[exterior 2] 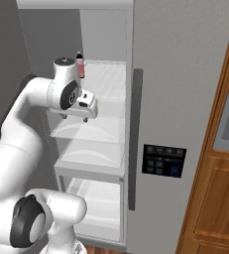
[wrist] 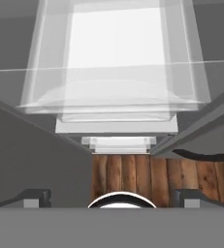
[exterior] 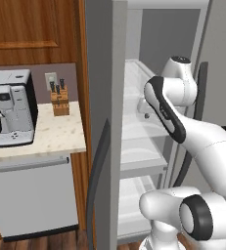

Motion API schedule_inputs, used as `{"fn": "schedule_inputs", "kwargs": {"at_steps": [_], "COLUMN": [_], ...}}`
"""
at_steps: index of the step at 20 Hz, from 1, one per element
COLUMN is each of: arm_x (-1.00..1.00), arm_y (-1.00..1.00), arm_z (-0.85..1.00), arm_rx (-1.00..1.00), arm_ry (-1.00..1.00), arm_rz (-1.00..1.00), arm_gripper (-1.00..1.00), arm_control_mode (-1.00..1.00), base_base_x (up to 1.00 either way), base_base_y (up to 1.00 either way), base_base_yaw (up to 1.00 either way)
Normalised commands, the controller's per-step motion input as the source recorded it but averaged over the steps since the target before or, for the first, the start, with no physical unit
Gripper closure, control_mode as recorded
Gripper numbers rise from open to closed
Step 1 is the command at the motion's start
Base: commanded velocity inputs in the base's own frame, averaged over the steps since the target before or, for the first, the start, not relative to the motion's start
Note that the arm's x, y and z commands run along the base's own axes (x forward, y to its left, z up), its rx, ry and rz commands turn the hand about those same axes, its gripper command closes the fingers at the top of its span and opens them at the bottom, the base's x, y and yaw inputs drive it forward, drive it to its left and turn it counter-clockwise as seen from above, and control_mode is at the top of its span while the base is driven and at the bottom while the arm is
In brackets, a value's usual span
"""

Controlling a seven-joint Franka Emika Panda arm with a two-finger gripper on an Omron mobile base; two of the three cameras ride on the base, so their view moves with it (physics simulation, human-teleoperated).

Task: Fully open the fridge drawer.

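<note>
One gripper [exterior 2: 86, 113], jaws spread wide, hovered over the drawer [wrist: 114, 97]; it should hook the arched front squarely, then pull straight.

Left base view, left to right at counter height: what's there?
Coffee machine → wall outlet → knife block → open fridge door → fridge shelves → robot arm.

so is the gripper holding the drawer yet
No, in the right base view the gripper hangs in front of the fridge shelves with nothing between its fingers, above the drawer and apart from its arched front.
</note>
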Motion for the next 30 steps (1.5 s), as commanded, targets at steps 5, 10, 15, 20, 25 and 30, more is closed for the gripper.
{"fn": "schedule_inputs", "kwargs": {"at_steps": [5, 10, 15, 20, 25, 30], "arm_x": [0.58, 0.3, 0.32, 0.3, 0.29, 0.29], "arm_y": [0.0, 0.0, 0.06, 0.14, 0.09, 0.04], "arm_z": [-0.13, 0.0, -0.04, -0.12, -0.1, -0.2], "arm_rx": [-0.01, 0.0, 0.0, 0.0, 0.0, 0.0], "arm_ry": [-0.01, -0.13, -0.01, -0.02, -0.01, -0.01], "arm_rz": [0.0, 0.0, 0.0, 0.0, 0.0, 0.0], "arm_gripper": [-1.0, -1.0, -1.0, -1.0, -1.0, -1.0], "arm_control_mode": [-1.0, -1.0, -1.0, -1.0, -1.0, -1.0], "base_base_x": [0.0, 0.0, 0.0, 0.0, 0.0, 0.0], "base_base_y": [0.0, 0.0, 0.0, 0.0, 0.0, 0.0], "base_base_yaw": [0.0, 0.0, 0.0, 0.0, 0.0, 0.0]}}
